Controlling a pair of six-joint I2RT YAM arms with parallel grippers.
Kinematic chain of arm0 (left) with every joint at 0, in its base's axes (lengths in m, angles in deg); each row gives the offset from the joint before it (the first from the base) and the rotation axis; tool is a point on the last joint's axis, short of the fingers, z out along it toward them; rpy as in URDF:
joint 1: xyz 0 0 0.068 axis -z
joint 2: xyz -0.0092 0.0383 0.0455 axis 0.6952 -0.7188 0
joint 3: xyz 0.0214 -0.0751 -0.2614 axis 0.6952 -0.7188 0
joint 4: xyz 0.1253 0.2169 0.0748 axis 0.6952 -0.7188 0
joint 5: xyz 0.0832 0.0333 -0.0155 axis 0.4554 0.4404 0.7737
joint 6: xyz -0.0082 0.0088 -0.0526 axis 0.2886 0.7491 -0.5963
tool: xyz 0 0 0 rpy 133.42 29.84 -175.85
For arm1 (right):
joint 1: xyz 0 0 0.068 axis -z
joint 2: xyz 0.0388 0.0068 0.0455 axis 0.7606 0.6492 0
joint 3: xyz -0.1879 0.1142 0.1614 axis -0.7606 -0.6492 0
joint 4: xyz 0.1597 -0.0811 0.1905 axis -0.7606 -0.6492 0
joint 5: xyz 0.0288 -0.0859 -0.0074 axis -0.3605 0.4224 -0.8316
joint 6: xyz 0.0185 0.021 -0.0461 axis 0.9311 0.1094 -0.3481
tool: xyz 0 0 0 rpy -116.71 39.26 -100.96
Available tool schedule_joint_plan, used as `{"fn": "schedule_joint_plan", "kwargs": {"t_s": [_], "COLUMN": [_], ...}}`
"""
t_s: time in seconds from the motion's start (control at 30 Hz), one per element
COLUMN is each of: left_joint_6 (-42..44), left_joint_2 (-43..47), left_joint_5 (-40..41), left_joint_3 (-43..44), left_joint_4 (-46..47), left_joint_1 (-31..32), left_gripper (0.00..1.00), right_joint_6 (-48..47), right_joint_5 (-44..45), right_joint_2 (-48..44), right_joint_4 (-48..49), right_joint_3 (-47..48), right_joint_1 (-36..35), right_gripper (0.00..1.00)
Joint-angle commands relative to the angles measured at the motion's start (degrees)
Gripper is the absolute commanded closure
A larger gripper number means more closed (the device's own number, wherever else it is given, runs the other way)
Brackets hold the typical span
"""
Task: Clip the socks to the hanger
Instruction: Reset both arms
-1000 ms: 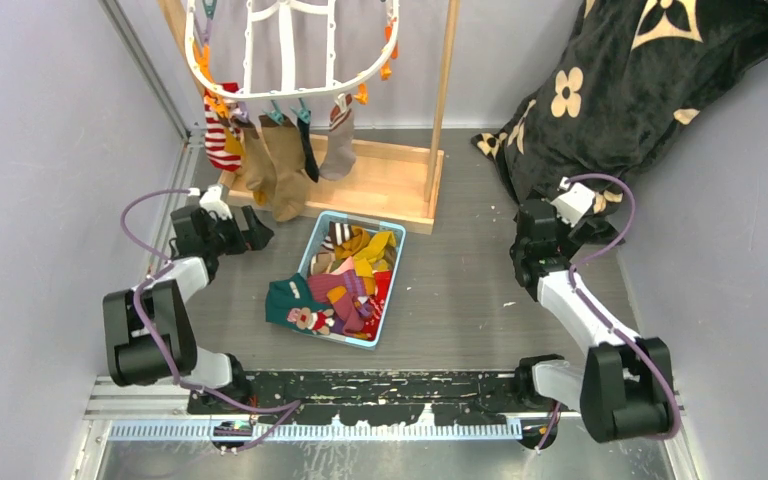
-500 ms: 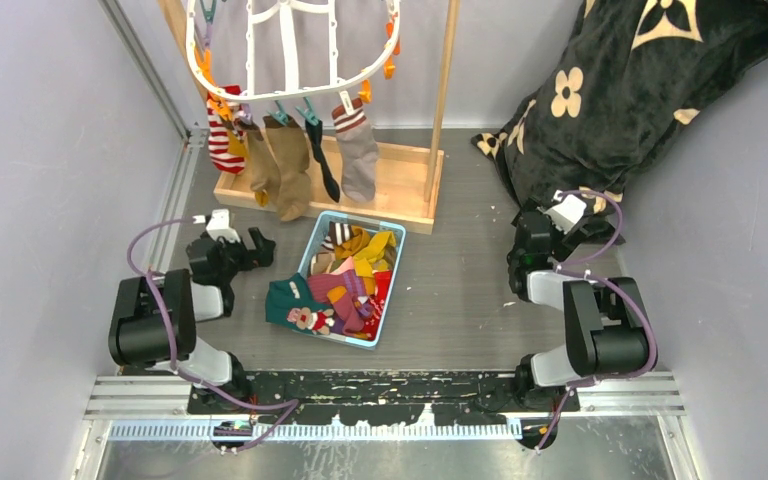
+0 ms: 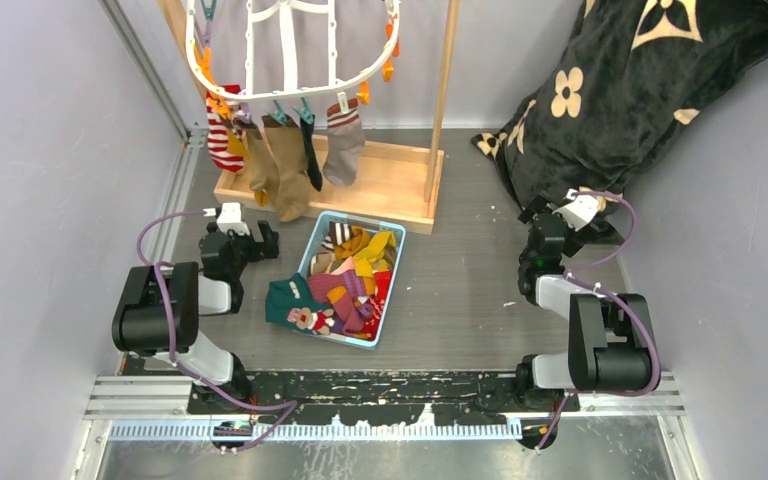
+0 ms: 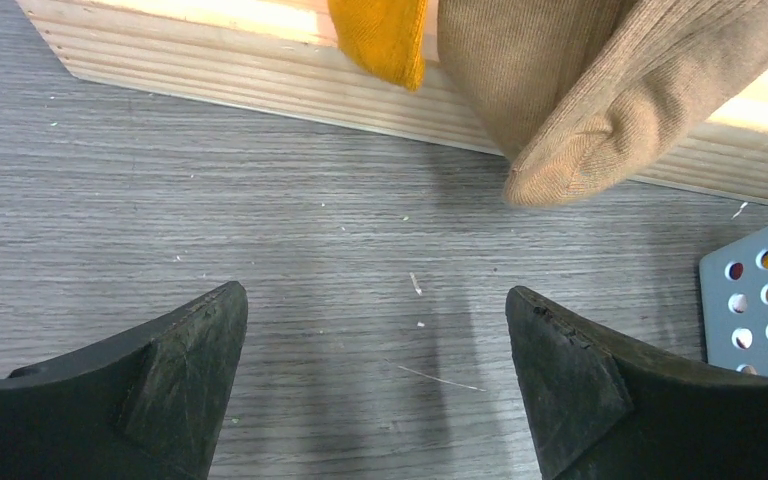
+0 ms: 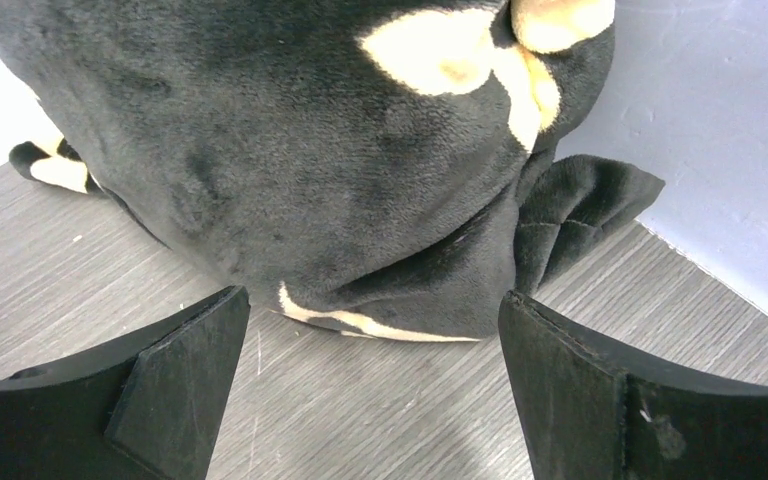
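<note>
The white oval hanger (image 3: 260,96) hangs at the top of the overhead view, with orange and teal clips round its rim. Clipped to it are a red-white striped sock (image 3: 223,140), tan-brown socks (image 3: 285,165), a black one (image 3: 310,152) and a grey one (image 3: 342,140). More socks (image 3: 340,285) lie heaped in a blue basket (image 3: 393,285). My left gripper (image 3: 243,240) (image 4: 375,295) hovers open and empty over bare floor, facing a tan sock toe (image 4: 580,130) and a mustard sock (image 4: 380,40). My right gripper (image 3: 568,222) (image 5: 374,297) is open and empty, facing the blanket.
The light wooden stand base (image 4: 210,70) (image 3: 390,190) lies just ahead of the left gripper, and the basket corner (image 4: 760,300) is to its right. A black flower-patterned blanket (image 5: 290,150) (image 3: 640,90) fills the back right corner. Grey walls close in on both sides.
Both arms are still reaching forward. The left gripper has shifted slightly right and nearer, the right gripper right toward the blanket. The hanging grey sock has swung.
</note>
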Motion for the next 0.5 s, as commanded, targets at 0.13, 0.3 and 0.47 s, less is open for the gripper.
{"fn": "schedule_joint_plan", "kwargs": {"t_s": [0.13,0.3,0.47], "left_joint_6": [1.6,1.6,1.6], "left_joint_2": [1.2,1.2,1.3], "left_joint_5": [2.2,2.2,1.9], "left_joint_3": [0.8,0.7,0.6], "left_joint_4": [1.9,1.9,2.1], "left_joint_1": [0.2,0.2,0.2], "left_gripper": [0.00,0.00,0.00], "right_joint_6": [2.4,3.2,3.3], "right_joint_5": [-1.7,-1.1,-1.4], "right_joint_2": [-5.6,-3.7,3.4], "right_joint_4": [-1.1,3.1,12.9], "right_joint_3": [-3.1,-7.1,-9.7], "right_joint_1": [0.7,0.7,0.7], "right_gripper": [0.00,0.00,0.00]}}
